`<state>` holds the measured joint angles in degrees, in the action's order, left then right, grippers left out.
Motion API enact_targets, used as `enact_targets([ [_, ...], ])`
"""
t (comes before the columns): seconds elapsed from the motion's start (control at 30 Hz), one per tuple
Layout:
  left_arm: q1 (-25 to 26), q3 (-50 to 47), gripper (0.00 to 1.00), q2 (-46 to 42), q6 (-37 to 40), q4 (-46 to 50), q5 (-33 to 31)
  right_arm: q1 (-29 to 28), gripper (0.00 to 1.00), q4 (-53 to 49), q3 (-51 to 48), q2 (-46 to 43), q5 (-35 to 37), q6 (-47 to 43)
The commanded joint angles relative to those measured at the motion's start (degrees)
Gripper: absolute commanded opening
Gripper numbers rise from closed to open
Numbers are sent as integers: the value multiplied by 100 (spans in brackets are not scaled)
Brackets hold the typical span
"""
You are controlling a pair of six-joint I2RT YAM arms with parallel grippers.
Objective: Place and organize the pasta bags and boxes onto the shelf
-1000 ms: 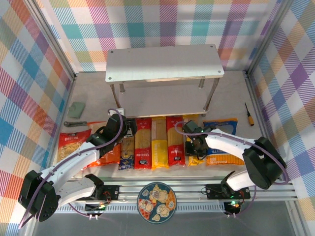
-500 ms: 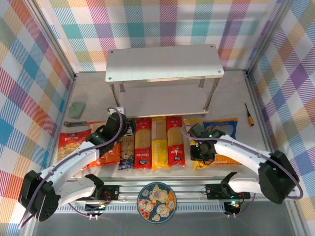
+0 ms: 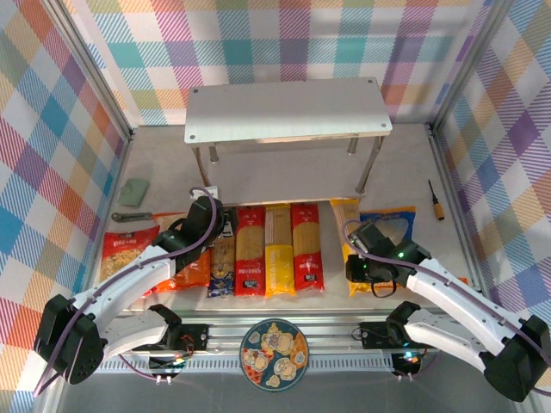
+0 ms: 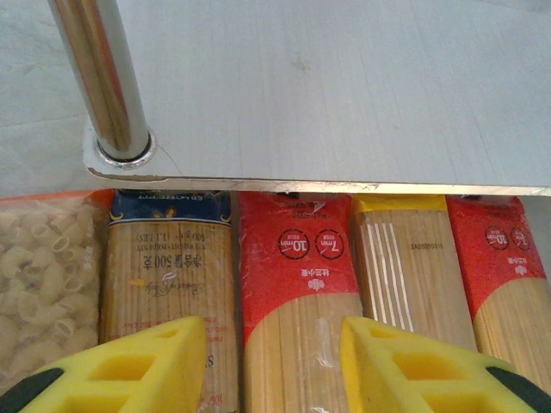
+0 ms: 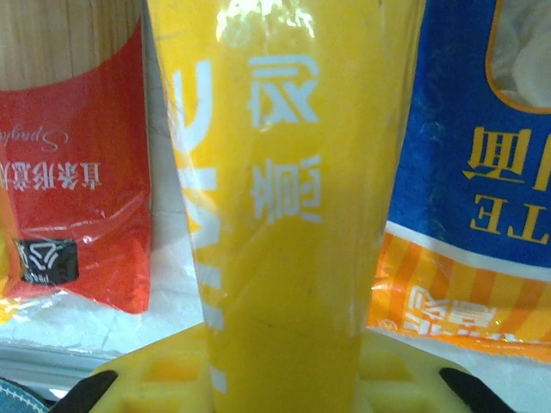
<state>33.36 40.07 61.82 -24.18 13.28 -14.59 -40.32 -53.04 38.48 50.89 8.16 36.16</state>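
Nearby, right of the shelf (image 3: 284,107), a screwdriver (image 3: 436,200) on the table (image 3: 405,163); at the near edge, a patterned plate (image 3: 274,353). Just beyond the left gripper (image 4: 275,370), a metal shelf leg (image 4: 99,77) and the lower board (image 4: 344,86). On one red pack (image 4: 297,284), round marks "10min" and "7min". Jaws apart there above this and the tan-brown pack (image 4: 168,258), grasping nothing. In the right gripper (image 3: 363,274), clamped: a yellow pack (image 5: 284,215) with sideways white characters, between a second red pack (image 5: 77,172) and the blue bag (image 5: 465,172), on the near side of the shelf.
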Motion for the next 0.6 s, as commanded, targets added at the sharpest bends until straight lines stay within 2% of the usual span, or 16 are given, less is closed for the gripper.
enact_targets([
  [0.0,74,167,45,54,81,-159,-49,-119,0,65,438,-142,161,-162],
  [0.23,74,167,45,60,81,-159,-56,-170,0,275,930,114,376,-412],
  [0.47,74,172,45,41,86,-134,-30,-66,0,442,1848,1422,1052,-972],
  [0.57,74,167,45,-14,104,-93,-40,250,0,785,2110,1854,901,-1225],
])
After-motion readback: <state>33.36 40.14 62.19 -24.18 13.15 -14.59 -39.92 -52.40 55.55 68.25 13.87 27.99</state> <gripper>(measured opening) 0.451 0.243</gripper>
